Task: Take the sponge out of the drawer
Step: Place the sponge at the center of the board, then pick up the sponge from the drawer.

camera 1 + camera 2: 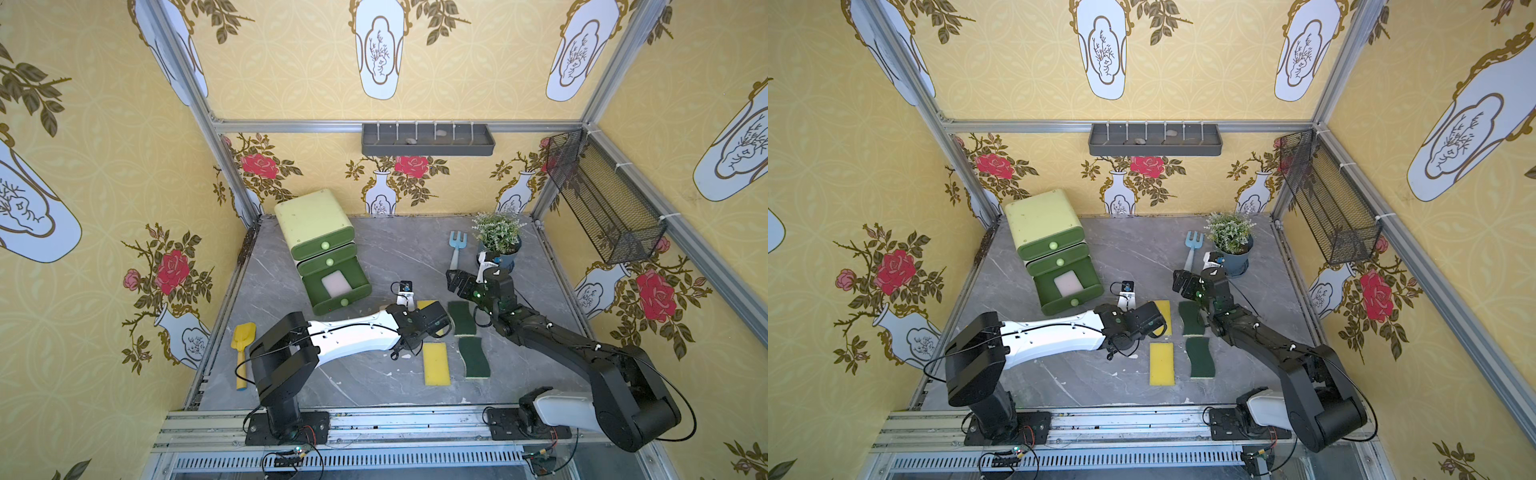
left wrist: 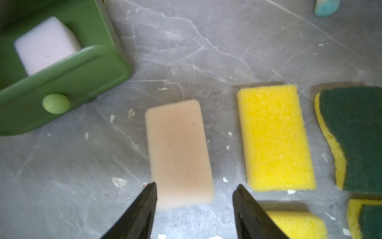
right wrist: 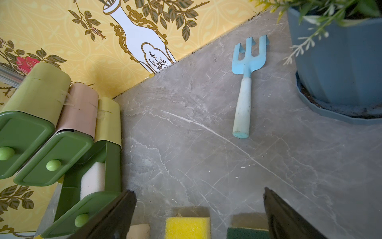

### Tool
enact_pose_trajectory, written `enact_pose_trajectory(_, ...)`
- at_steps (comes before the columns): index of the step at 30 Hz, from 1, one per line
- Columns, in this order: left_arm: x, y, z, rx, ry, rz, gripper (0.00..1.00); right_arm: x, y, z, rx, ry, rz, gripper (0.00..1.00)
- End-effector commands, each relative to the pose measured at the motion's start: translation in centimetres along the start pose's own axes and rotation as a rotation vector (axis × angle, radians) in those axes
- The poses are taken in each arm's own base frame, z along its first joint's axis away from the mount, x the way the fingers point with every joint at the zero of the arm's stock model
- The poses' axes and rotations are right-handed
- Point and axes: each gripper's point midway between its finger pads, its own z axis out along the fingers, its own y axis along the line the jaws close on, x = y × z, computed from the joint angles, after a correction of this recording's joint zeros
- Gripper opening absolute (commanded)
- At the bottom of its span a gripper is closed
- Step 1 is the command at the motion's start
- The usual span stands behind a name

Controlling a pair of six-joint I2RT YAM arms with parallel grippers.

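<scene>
Ok so from my seat: my left hand (image 2: 195,187) is open, fingers spread wider than the tan sponge (image 2: 178,153) lying flat on the bench (image 2: 186,51) right under them. One fingertip overlaps the sponge's edge in the wrist view and the other is clear of it, so it isn't gripping anything. That tan sponge sits just beside the front of the bottom drawer (image 2: 68,82), outside it. The drawer is pulled out of the little green cabinet (image 1: 311,220) and there's a white sponge (image 2: 45,44) lying inside it; the two drawers above are shut. On the tan one's far side from the drawer is a yellow sponge (image 2: 275,136), then a green scrub pad (image 2: 355,136). A second yellow sponge (image 1: 436,363) and a second green pad (image 1: 473,356) sit nearer the arm bases. In both top views the left wrist covers the tan sponge, so I only get it from the wrist cameras. My right hand (image 3: 198,191) is wide open and empty, hanging above the bench near the blue garden fork (image 3: 246,82) and the plant pot (image 3: 339,62).
</scene>
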Motion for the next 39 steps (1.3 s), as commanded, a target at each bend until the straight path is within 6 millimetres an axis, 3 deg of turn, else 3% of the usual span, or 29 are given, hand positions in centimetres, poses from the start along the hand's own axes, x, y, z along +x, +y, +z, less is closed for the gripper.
enact_pose_trajectory(1,-1.3,2.3,-0.4,-0.047,-0.034,0.005,0.65,-0.7,0.6,0.0,-0.027,-0.029,0.010,0.98)
enact_pose_trajectory(10,-5.8,9.5,-1.3,-0.093,-0.089,-0.102,0.69,-0.6,0.6,0.2,-0.031,-0.018,0.011,0.98)
enact_pose_trajectory(19,-8.3,15.2,0.9,-0.091,-0.091,-0.213,0.69,-0.5,0.5,0.4,-0.028,-0.013,0.013,0.98)
enact_pose_trajectory(29,-9.0,19.4,4.7,-0.093,-0.064,-0.316,0.64,-0.3,0.4,0.6,-0.027,-0.005,0.014,0.98)
enact_pose_trajectory(35,-8.0,19.9,6.9,-0.099,-0.013,-0.328,0.59,-0.2,0.4,0.7,-0.025,-0.001,0.015,0.98)
enact_pose_trajectory(39,-7.2,21.3,8.4,-0.111,0.014,-0.382,0.57,-0.1,0.4,0.8,-0.026,0.005,0.016,0.99)
